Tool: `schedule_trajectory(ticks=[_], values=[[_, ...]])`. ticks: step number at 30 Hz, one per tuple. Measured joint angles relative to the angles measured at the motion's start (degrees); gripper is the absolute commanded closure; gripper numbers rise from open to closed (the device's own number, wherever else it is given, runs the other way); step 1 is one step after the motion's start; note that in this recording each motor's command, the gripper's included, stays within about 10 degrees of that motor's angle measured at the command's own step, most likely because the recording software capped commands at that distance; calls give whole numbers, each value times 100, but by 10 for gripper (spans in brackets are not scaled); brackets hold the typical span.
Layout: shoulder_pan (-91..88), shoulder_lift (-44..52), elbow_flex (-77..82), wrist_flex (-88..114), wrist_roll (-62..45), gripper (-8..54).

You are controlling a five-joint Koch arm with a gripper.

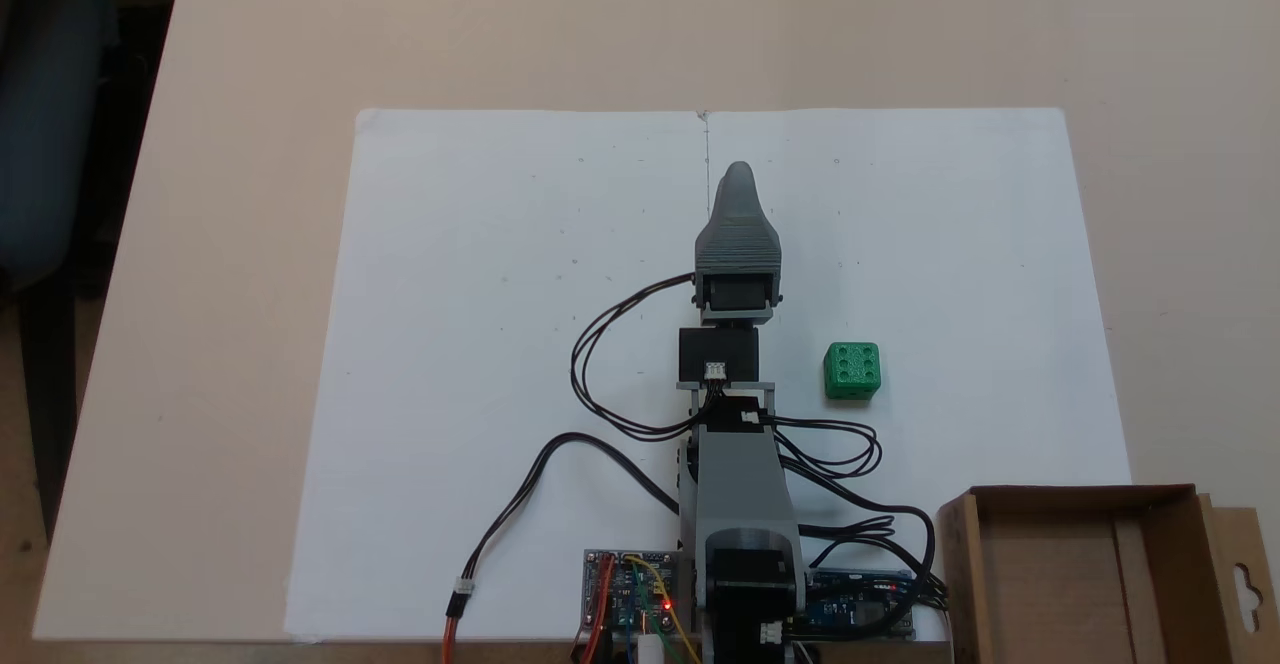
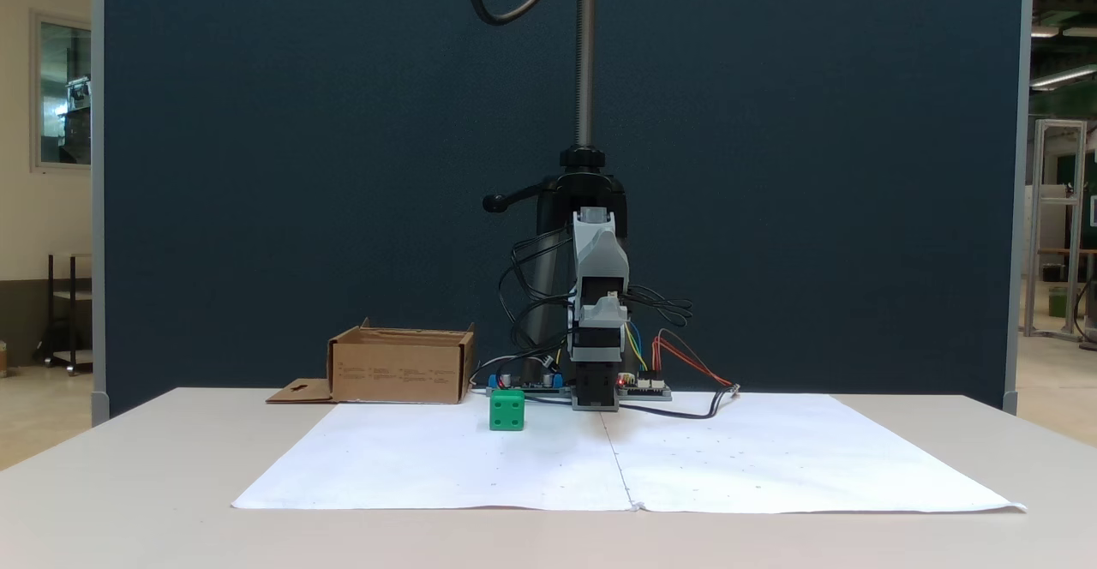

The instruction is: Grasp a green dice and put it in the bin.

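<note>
The green dice (image 1: pixel 851 370) lies on the white paper with its six-pip face up, to the right of the arm's wrist. In the other fixed view the green dice (image 2: pixel 506 410) stands left of the arm's base. My grey gripper (image 1: pixel 738 179) points away from the base along the paper's centre fold, well apart from the dice. The gripper (image 2: pixel 594 219) is part open and holds nothing. The bin (image 1: pixel 1080 492), a shallow brown cardboard box with a hang-hole flap, sits at the lower right; the bin (image 2: pixel 398 372) is at the back left.
A large white paper sheet (image 1: pixel 500 344) covers the beige table (image 1: pixel 250 44). Circuit boards (image 1: pixel 628 594) and black cables (image 1: pixel 600 364) crowd the arm's base. A camera stand pole (image 2: pixel 585 55) rises behind the arm before a dark blue partition.
</note>
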Motion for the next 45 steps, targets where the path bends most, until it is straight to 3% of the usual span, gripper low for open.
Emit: schedule_trajectory(ticks=[20,42,45], values=[[26,0,-237,1644,0,52],[132,0,-3437,8921,-35,50],[141,0,-3788,9686,-35,20]])
